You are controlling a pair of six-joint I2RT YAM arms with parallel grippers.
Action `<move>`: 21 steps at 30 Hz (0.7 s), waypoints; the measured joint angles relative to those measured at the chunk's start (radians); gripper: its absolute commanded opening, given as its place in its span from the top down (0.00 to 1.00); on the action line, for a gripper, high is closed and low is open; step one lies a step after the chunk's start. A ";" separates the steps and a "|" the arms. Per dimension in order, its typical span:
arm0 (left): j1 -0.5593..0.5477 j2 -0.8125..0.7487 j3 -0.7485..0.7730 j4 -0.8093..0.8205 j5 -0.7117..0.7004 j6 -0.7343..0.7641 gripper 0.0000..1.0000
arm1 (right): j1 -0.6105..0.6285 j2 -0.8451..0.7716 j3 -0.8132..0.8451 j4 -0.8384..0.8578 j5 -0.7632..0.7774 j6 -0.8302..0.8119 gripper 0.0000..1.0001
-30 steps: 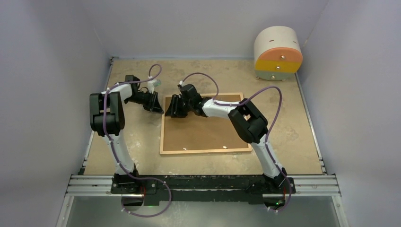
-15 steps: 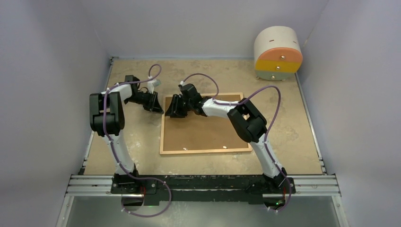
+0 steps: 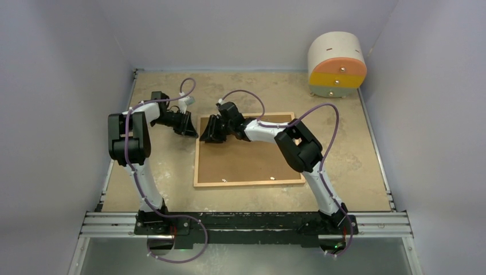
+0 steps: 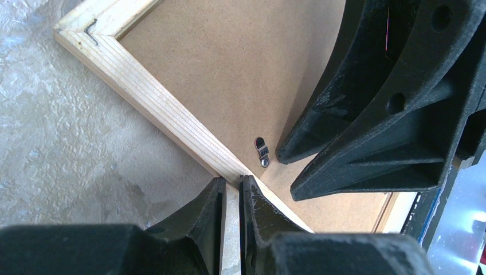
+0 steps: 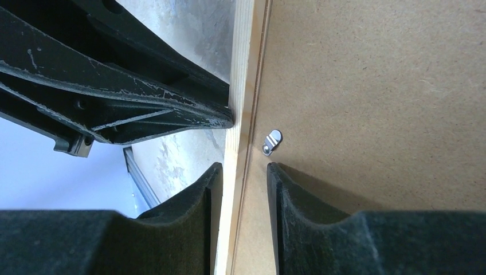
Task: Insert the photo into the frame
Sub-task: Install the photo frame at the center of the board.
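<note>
The right claw is straddling the left rail of the frame, fingers spread; the left claw, fingers nearly together, is resting at that rail. The frame is lying back-up mid-bench

Pale blond wood on the frame, with fine straight grain lines running along its moulding. Inside it, the backing panel shows a flat mid-brown, and on that sits a shiny silver turn clip. The left gripper and right gripper are both matte black. Around the frame, the tabletop is mottled beige-grey. Beyond the frame's far right corner, a small chest of drawers: cream, then orange, yellow and pale grey-green bands.
</note>
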 measured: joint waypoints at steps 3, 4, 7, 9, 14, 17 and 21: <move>0.000 -0.002 -0.003 0.003 0.000 0.000 1.00 | 0.000 0.000 0.000 0.000 0.006 0.000 0.64; 0.000 -0.003 -0.004 0.004 0.000 0.000 1.00 | 0.000 0.000 0.000 0.000 0.012 0.000 0.64; 0.000 -0.005 -0.007 0.008 0.000 0.001 1.00 | 0.000 0.002 0.002 0.000 0.022 -0.001 0.64; 0.000 -0.006 -0.010 0.010 0.000 0.001 1.00 | 0.000 0.008 0.010 0.002 0.022 -0.002 0.65; 0.000 -0.009 -0.013 0.014 0.000 0.002 1.00 | 0.000 0.027 0.036 0.004 0.020 -0.003 0.65; 0.000 -0.010 -0.013 0.015 0.000 0.002 1.00 | 0.000 0.030 0.041 0.003 0.019 -0.004 0.65; 0.000 -0.011 -0.015 0.017 0.000 0.004 1.00 | 0.000 0.032 0.043 0.002 0.018 -0.004 0.65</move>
